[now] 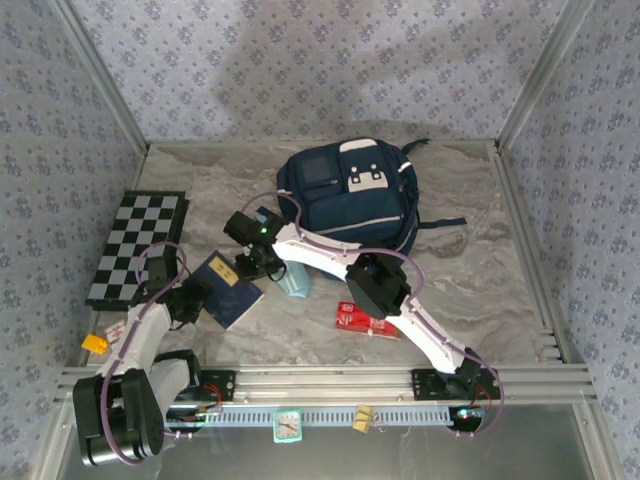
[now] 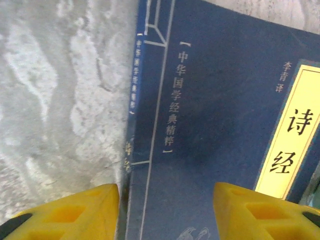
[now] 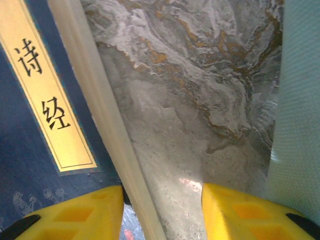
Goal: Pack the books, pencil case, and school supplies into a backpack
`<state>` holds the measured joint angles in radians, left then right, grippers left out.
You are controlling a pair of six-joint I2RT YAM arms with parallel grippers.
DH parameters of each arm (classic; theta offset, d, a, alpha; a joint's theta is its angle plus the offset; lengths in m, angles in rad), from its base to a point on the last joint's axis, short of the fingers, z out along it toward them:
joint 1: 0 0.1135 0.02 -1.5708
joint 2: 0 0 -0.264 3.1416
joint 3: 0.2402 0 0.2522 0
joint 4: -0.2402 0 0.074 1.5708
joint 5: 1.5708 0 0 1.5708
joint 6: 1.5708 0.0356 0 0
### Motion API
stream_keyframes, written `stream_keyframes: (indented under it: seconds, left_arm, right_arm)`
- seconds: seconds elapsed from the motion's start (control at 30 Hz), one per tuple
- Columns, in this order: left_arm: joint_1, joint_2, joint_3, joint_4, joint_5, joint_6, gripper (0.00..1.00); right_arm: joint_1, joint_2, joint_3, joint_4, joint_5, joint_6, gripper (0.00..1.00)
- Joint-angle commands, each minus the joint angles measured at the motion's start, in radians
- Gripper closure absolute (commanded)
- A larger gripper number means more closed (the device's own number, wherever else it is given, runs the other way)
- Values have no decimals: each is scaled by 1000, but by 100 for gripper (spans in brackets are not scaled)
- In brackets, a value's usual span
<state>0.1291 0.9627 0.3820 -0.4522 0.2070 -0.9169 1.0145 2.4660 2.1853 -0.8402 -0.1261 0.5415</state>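
My left gripper (image 2: 167, 215) hangs low over the book (image 2: 215, 125) with its jaws spread and nothing pinched. In my left wrist view the spine runs 12 to 6 through the gap, and the cover spreads away toward 3. My right gripper (image 3: 162, 210) is spread too, over the opposite side. There the cream page edge slants from 11 down to 6 between my fingers, and the pencil case (image 3: 297, 125) lies just beside them at 3.

So both arms flank the book, each at one long edge. I judge the left better placed, since the spine lies straight between its fingers.

From above, the backpack (image 1: 345, 200) sits at 2 o'clock from the book, near but apart.
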Motion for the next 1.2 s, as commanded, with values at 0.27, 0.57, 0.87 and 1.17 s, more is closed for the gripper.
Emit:
stream_keyframes:
  seconds: [0.27,0.57,0.87,1.17]
  left_arm:
    - [7,76,28,129,138,77,52]
    - [6,100,28,109,108,92,53]
    - [6,100,34,96,98,104,54]
    - [5,99,36,89,89,103,54]
  right_arm:
    - [21,44,42,30,-150,23,46]
    - [24,-39,35,35,-199,17,46]
    - [12,-103,-17,64,-258,22,53]
    - [10,-132,-44,43,-250,5,54]
